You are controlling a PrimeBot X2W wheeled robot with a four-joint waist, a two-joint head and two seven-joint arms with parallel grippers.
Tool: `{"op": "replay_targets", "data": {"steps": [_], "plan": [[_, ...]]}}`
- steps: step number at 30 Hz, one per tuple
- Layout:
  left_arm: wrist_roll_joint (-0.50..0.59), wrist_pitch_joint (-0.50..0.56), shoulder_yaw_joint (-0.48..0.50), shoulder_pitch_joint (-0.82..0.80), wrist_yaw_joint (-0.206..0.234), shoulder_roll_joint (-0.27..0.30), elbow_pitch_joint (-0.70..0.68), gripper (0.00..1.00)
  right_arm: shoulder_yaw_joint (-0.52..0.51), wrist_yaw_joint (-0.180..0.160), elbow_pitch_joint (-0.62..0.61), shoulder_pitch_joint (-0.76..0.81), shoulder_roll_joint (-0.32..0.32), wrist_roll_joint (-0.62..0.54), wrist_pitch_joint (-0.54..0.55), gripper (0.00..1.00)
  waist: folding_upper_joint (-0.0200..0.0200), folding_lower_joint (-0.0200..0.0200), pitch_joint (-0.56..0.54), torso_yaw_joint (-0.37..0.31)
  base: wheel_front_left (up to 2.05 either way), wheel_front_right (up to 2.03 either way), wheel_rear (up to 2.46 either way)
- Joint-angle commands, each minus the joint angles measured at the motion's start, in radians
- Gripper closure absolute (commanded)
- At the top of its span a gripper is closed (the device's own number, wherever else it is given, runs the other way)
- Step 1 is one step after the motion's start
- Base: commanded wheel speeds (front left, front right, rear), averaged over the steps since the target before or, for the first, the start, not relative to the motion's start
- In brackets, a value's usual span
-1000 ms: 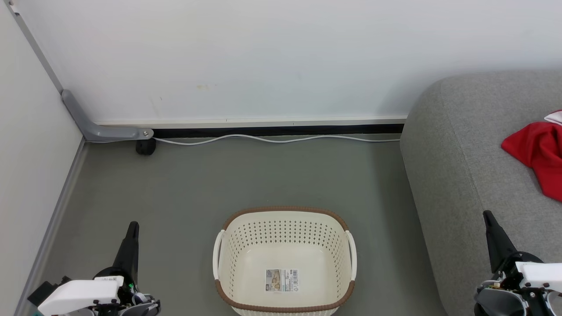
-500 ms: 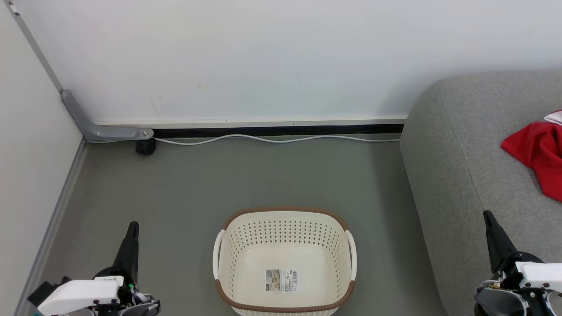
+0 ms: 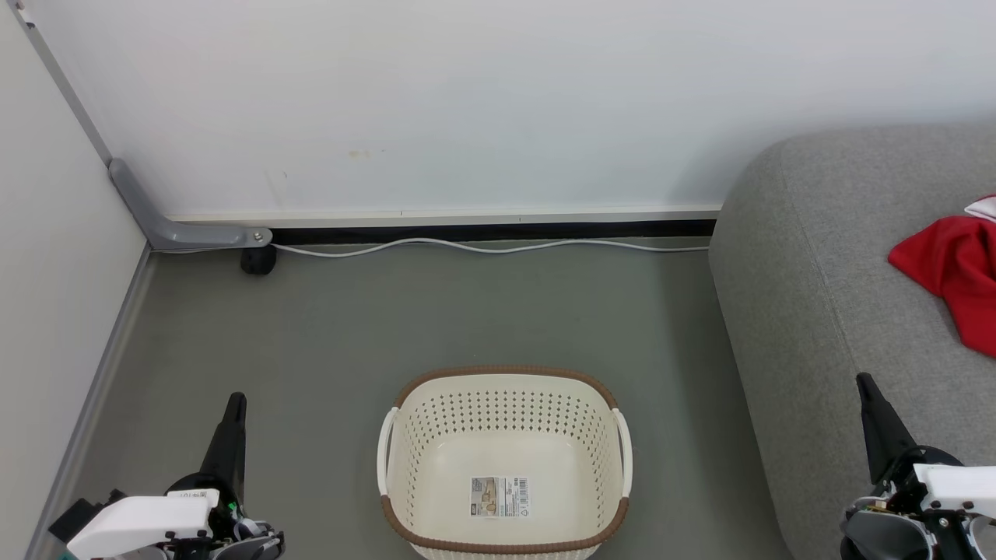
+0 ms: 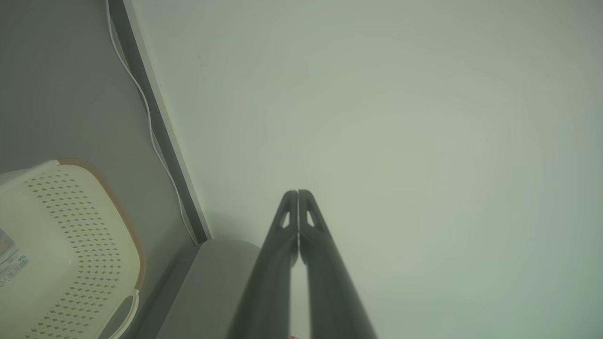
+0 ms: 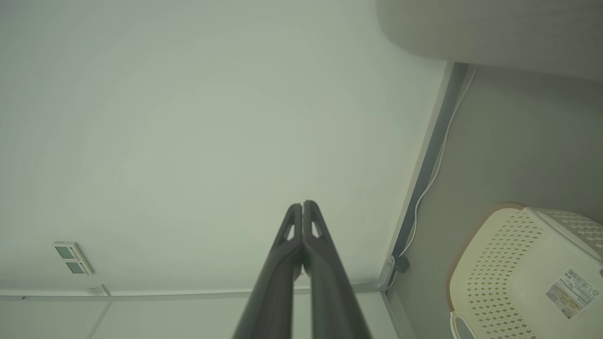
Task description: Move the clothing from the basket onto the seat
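The left hand (image 3: 236, 400) and right hand (image 3: 862, 381), fingers pressed together, point forward, flanking the basket (image 3: 504, 371).

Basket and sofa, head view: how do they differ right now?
The basket is cream perforated plastic; the sofa is grey woven fabric. The basket is empty; the sofa carries the red clothing. The basket is much smaller than the sofa. Both have rounded edges.
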Motion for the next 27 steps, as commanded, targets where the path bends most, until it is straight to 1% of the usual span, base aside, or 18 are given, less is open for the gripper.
{"op": "replay_targets", "data": {"steps": [1, 27], "plan": [[-0.004, 0.003, 0.033, -0.058, -0.007, 0.017, -0.029, 1.00, 0.017, 0.002, -0.032, -0.016, -0.010, 0.011, 0.008, 1.00, 0.0000, 0.0000, 0.000, 0.000, 0.00, 0.00, 0.00], [-0.004, 0.003, 0.033, -0.058, -0.007, 0.017, -0.029, 1.00, 0.017, 0.002, -0.032, -0.016, -0.010, 0.011, 0.008, 1.00, 0.0000, 0.0000, 0.000, 0.000, 0.00, 0.00, 0.00]]}}
